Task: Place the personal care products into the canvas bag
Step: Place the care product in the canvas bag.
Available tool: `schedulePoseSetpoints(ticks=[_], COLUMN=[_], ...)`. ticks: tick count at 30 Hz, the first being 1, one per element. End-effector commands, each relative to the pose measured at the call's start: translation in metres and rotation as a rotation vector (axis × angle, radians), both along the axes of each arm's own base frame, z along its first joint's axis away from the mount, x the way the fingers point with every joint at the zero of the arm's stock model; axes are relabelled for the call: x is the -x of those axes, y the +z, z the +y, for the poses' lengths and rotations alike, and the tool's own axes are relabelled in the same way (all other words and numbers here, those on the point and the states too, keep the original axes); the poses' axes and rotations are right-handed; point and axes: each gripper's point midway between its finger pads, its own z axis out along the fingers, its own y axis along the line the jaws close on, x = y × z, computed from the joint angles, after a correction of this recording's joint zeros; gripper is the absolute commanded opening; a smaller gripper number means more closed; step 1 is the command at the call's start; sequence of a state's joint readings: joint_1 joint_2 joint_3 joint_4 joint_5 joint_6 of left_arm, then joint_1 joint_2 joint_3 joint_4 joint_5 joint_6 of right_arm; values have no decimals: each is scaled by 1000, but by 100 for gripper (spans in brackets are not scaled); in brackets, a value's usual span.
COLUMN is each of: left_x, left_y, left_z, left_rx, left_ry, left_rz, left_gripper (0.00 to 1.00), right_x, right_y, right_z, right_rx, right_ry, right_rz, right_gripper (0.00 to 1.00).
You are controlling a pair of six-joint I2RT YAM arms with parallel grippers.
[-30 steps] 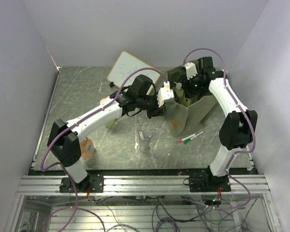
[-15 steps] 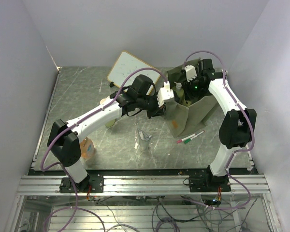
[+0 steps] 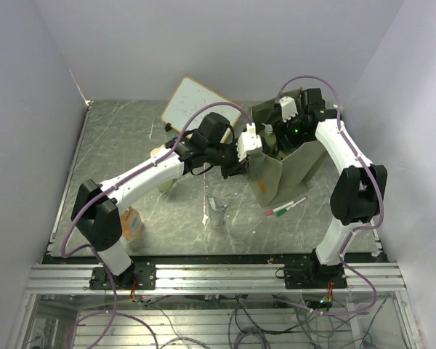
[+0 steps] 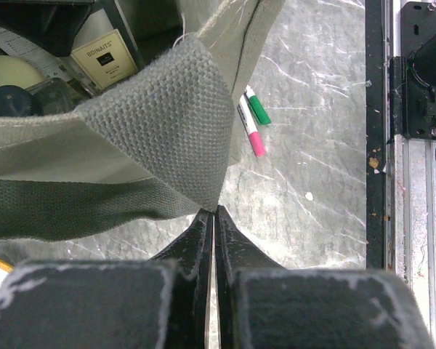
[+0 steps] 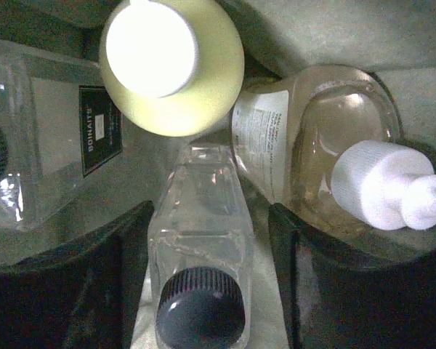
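Two wrist-only details: left gripper [image 4: 215,214] clamped on canvas bag [image 4: 167,123], right gripper [image 5: 209,218] apart around bottle [image 5: 200,247]

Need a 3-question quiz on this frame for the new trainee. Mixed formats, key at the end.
1. True or false: the left pincer is shut on the cloth of the canvas bag.
2. What does the open right pincer straddle inside the bag? A) the black-capped clear bottle B) a toothbrush C) nothing
3. Fill in: the two marker pens on the table are green and ___.
Key: 1 true. 2 A. 3 pink.
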State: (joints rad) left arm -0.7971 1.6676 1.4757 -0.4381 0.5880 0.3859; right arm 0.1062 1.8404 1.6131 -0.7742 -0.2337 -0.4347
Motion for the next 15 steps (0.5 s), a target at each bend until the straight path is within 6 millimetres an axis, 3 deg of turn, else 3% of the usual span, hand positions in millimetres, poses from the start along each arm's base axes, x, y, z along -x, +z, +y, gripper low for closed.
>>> schedulePoseSetpoints(ticks=[1, 9, 15], left_x=[8, 7, 8], left_y=[11, 12, 15], left_z=[-4, -6, -6], left_rx=[27, 29, 32], left_ry=[-28, -23, -20], left_rz=[-13, -12, -12], left_gripper=[9, 10, 12], right_x=[-26, -24, -22], right_y=[47, 61, 82], right_z=[-9, -7, -6], right_rx=[-1, -17, -26], right_ry=[-14, -15, -14], right_rz=[-178, -198, -234], right_gripper=[68, 73, 74])
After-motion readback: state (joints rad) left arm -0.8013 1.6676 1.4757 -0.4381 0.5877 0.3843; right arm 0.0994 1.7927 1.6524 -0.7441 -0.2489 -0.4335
